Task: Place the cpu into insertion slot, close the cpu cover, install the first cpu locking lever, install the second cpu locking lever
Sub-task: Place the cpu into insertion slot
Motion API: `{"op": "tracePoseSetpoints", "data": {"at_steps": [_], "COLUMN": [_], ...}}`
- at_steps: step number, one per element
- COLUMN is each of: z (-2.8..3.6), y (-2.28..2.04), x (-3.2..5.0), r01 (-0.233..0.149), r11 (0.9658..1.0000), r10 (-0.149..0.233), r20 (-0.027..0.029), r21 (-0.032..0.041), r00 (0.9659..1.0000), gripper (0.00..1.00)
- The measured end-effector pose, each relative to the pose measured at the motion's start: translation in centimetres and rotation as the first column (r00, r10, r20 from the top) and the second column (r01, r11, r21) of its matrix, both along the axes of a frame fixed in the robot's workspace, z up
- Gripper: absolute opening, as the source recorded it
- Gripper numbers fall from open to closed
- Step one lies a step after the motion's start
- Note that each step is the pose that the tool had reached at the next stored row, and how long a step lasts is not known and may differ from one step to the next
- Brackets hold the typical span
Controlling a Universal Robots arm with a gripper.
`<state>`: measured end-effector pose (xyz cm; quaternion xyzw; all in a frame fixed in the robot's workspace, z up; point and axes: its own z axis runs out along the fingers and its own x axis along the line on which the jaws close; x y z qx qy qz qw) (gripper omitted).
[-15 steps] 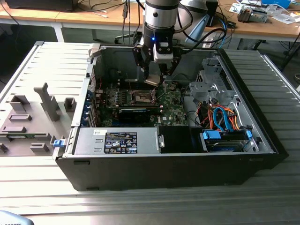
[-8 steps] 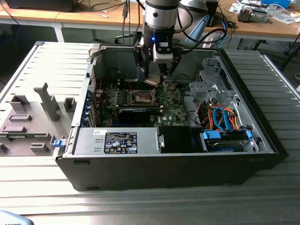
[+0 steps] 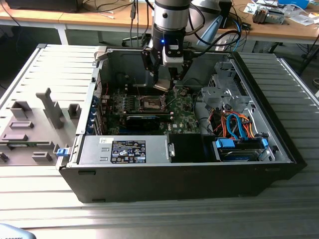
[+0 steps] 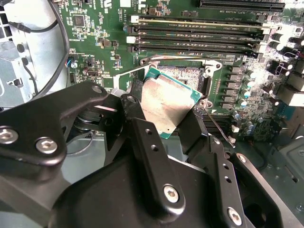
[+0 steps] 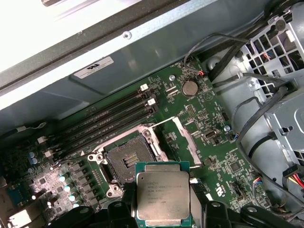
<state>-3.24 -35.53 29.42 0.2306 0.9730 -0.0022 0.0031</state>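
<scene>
We see the arm [image 3: 172,20] reach down into the open computer case [image 3: 174,184], which lies on its side on the ribbed bench [image 3: 149,219]. The fingers [image 4: 142,137] are clamped on the cpu [image 5: 163,197], gripping it by two opposite edges, one black finger on each side. In the first wrist view its silvery top faces the camera. In the second wrist view it hangs tilted, with one green corner dipping toward the board.

The cpu is off the board, held in the air just beside the socket [image 5: 128,159] and not yet seated in it. The socket lies open with its field of contacts exposed. The cpu cover [image 5: 185,137] is swung up and away from it, on the side nearer the coin cell [image 5: 190,87]. The memory slots [image 5: 104,118] run alongside the socket on its other side.

In the exterior view, the fingers hover over the far middle of the green board [image 3: 182,117], slightly toward the exterior view's right of the socket. Black memory slots sit just nearer than the socket. A drive cage with orange and blue cables [image 3: 239,129] fills the case's right end in the exterior view. A grey fixture [image 3: 35,124] rests on the bench at the exterior view's left.
</scene>
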Motion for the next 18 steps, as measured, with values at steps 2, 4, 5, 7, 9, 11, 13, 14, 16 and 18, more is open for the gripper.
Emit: {"op": "tracePoseSetpoints", "data": {"at_steps": [2,4,5,7,9,11,13,14,16,18], "z": [0.0,0.0,0.0,0.0,0.0,0.0,0.0,0.0,0.0,-0.01], "y": [0.0,0.0,0.0,0.0,0.0,0.0,0.0,0.0,0.0,0.0], "x": [0.0,0.0,0.0,0.0,0.0,0.0,0.0,0.0,0.0,0.0], "r01": [0.002,0.004,0.004,0.006,0.007,0.009,0.01,0.01,0.012,0.013], "r11": [1.0,1.0,1.0,1.0,1.0,1.0,1.0,0.9999,0.9999,0.9999], "r10": [-0.002,-0.004,-0.004,-0.006,-0.007,-0.009,-0.01,-0.01,-0.012,-0.013], "r20": [0.0,0.0001,0.0,0.0,0.0,0.0,0.0,0.0,0.0,0.0], "r21": [-0.0003,-0.0006,-0.0009,-0.001,-0.0011,-0.0012,-0.0012,-0.0012,-0.0013,-0.0016], "r00": [1.0,1.0,1.0,1.0,1.0,1.0,1.0,0.9999,0.9999,0.9999], "gripper": [0.54,0.54,0.54,0.54,0.54,0.54,0.54,0.54,0.54,0.54]}}
